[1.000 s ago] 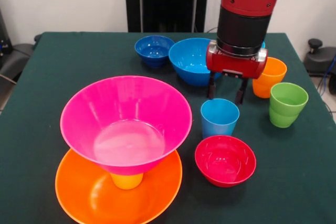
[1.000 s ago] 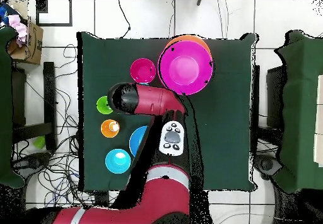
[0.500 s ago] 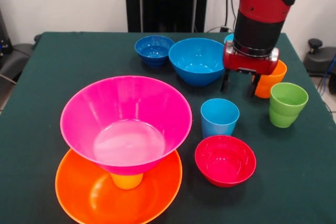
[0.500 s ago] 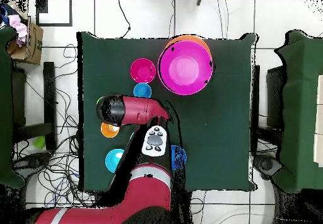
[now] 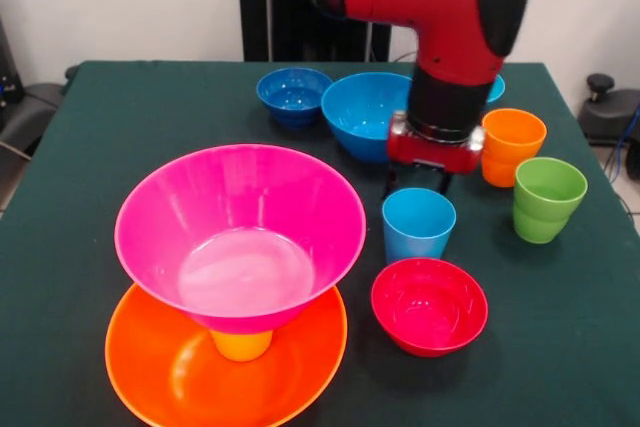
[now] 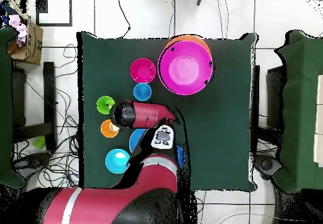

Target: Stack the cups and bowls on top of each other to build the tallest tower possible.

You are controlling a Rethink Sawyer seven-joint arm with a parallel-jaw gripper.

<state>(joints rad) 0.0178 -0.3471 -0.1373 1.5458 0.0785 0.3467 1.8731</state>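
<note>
Hand fingers were seen spread and empty just behind the light-blue cup, probably aimed at it, beside the red bowl on the surface.

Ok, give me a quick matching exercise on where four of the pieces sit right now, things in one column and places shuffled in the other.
Things:
1. large pink bowl
2. yellow cup
3. light-blue cup
4. green cup

Places:
A. standing inside the large orange bowl
B. on the table just behind the small red bowl
C. resting on top of the yellow cup
D. on the table beside the orange cup

Pairs: 1-C, 2-A, 3-B, 4-D
</note>
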